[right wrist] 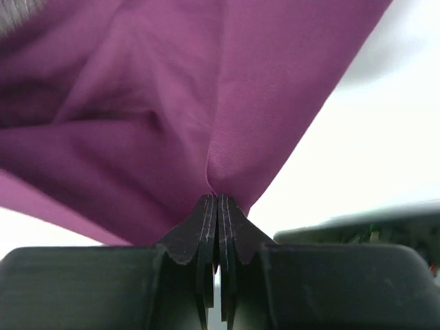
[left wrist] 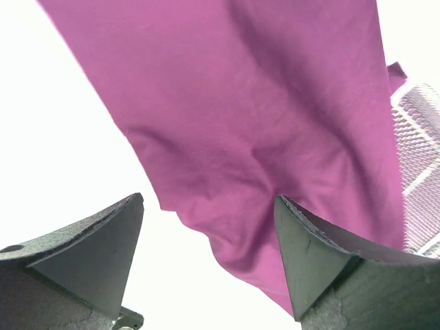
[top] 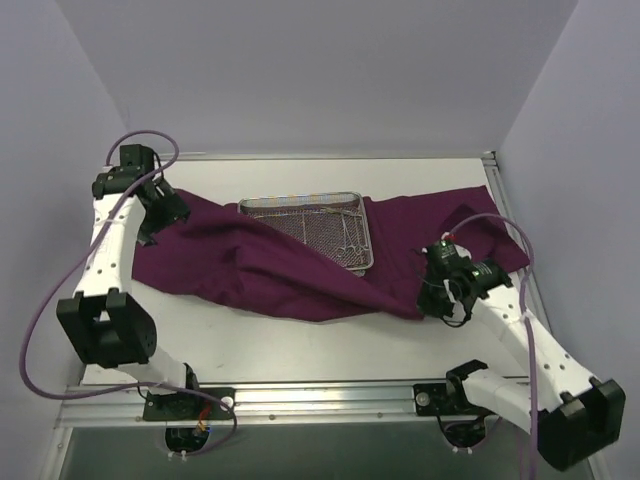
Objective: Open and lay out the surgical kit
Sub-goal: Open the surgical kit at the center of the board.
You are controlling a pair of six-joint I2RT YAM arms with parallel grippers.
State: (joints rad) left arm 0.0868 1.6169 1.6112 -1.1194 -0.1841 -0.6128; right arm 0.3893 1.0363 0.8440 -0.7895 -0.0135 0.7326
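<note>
The dark purple cloth wrap (top: 300,270) lies spread across the table, with a fold draped over the near left corner of the silver wire-mesh tray (top: 310,222). Thin metal instruments (top: 345,240) lie in the tray's uncovered part. My left gripper (top: 172,212) is open over the cloth's left end. In the left wrist view (left wrist: 207,206) the cloth's edge (left wrist: 240,103) lies between and beyond the fingers, and the tray mesh (left wrist: 419,172) shows at the right. My right gripper (top: 428,285) is shut on a pinch of cloth (right wrist: 227,103) at its right near edge; the closed tips (right wrist: 218,198) show in the right wrist view.
The white table (top: 300,345) is walled by pale panels at the back and both sides. A metal rail (top: 300,400) runs along the near edge by the arm bases. A purple cable (top: 495,220) loops over the cloth's right end.
</note>
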